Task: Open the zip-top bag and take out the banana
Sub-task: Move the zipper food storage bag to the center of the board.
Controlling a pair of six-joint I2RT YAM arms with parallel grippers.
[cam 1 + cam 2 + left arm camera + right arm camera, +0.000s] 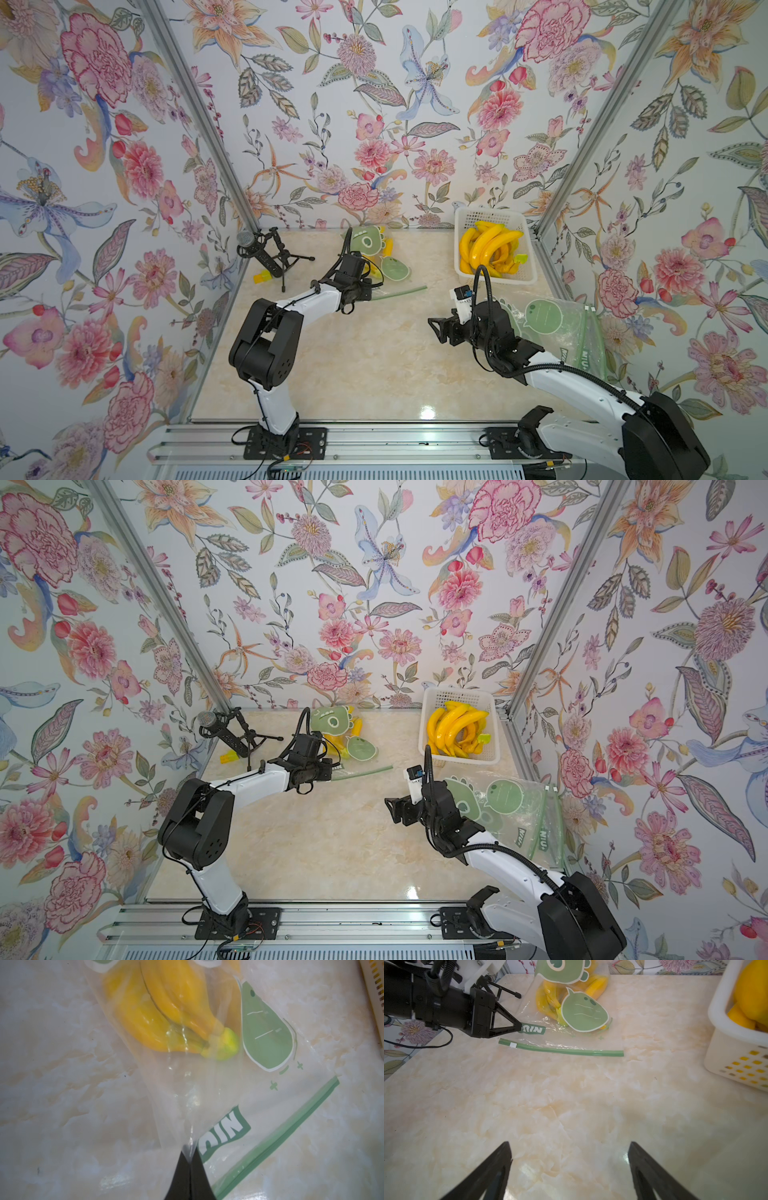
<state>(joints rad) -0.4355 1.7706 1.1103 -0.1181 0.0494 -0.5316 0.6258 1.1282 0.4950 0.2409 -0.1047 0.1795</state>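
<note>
Two grippers, two different states. Your left gripper (188,1152) is pressed together on a fold of clear film of the zip-top bag (207,1093), right beside the printed green label (224,1130) and just short of the green zip strip (560,1050). Beyond its tips, deeper inside the bag, lies the banana (166,1012), a small bunch with its stem end towards the gripper. The strip lies flat on the tabletop (571,1095) and looks sealed to me, with a small white tab (513,1044) at the end nearest the left gripper.

Your right gripper (570,1142) hangs spread wide over bare tabletop, holding nothing, well apart from the strip ahead of it. A white basket (720,1012) stands off to its side.

I judge you are in the opening step, with the left gripper anchoring the bag. Next, bring the right gripper forward and down to the tab or the strip's lip, then pull away from the left pinch. Watch for the thin film slipping.
</note>
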